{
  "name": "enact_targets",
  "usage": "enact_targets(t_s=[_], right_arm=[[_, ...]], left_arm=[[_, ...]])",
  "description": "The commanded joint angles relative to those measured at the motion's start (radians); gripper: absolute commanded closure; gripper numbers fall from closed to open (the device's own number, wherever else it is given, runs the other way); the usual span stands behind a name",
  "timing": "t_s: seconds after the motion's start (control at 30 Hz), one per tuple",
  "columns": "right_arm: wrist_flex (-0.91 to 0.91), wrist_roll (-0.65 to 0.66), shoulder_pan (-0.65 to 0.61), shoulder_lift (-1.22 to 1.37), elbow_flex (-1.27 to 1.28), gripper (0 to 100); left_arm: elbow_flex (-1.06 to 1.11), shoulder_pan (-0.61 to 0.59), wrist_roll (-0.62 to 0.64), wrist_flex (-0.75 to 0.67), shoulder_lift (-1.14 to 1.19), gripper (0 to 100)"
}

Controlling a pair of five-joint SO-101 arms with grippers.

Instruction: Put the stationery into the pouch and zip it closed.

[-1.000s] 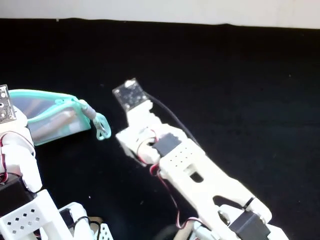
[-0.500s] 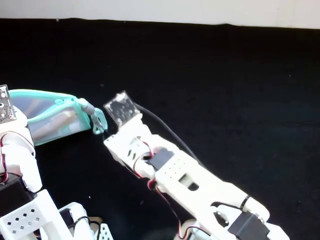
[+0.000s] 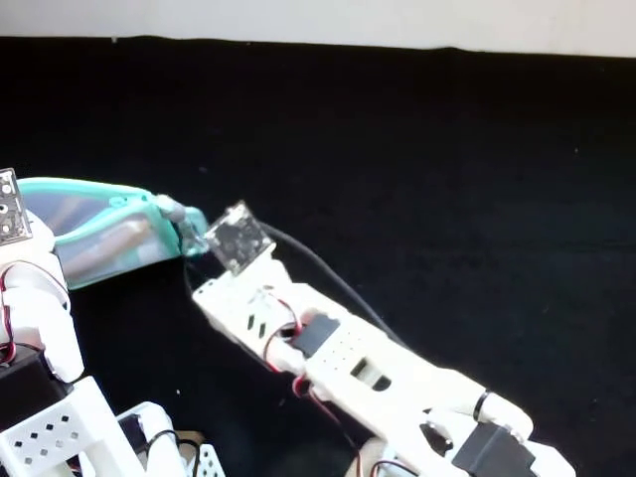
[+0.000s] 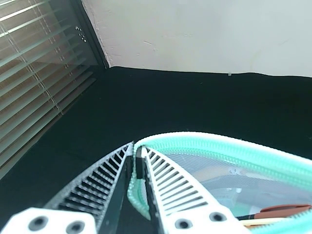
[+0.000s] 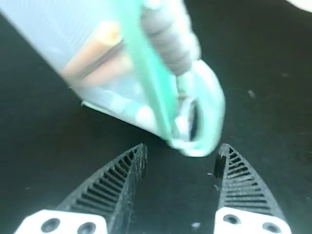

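A clear pouch (image 3: 94, 238) with teal trim lies at the table's left, with tan and red stationery (image 4: 275, 214) showing through its side. My left gripper (image 4: 137, 152) is shut on the pouch's teal zipper edge (image 4: 214, 144). At the pouch's right end hangs a grey toggle (image 5: 170, 36) with a teal zipper pull loop (image 5: 200, 117). My right gripper (image 5: 181, 151) is open, and the loop's tip sits just in front of the gap between its fingertips. From above, the right arm (image 3: 328, 343) ends right beside the pull (image 3: 191, 235).
The black tabletop (image 3: 447, 169) stretches to the right and back, up to a pale wall. The left arm's white body (image 3: 40, 338) stands at the lower left. A window blind (image 4: 34, 63) is off to the side in the left wrist view.
The right arm has swung left across the table until its tip reaches the zipper pull. The pull has shifted slightly toward the pouch. The left arm has kept still.
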Motion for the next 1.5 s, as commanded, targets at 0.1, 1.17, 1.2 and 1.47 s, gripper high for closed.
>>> enact_targets(t_s=[0.1,1.17,1.2,1.47], right_arm=[[-0.021,0.002,0.018,0.039,0.033,76.4],[-0.223,0.009,0.101,0.004,0.239,76.4],[-0.223,0.009,0.111,0.004,0.237,76.4],[-0.225,0.002,0.166,0.005,0.128,76.4]], left_arm=[[0.039,0.021,0.012,0.006,0.021,99],[0.041,0.019,0.012,0.006,0.021,99],[0.041,0.019,0.012,0.006,0.021,99],[0.041,0.019,0.012,0.006,0.021,99]])
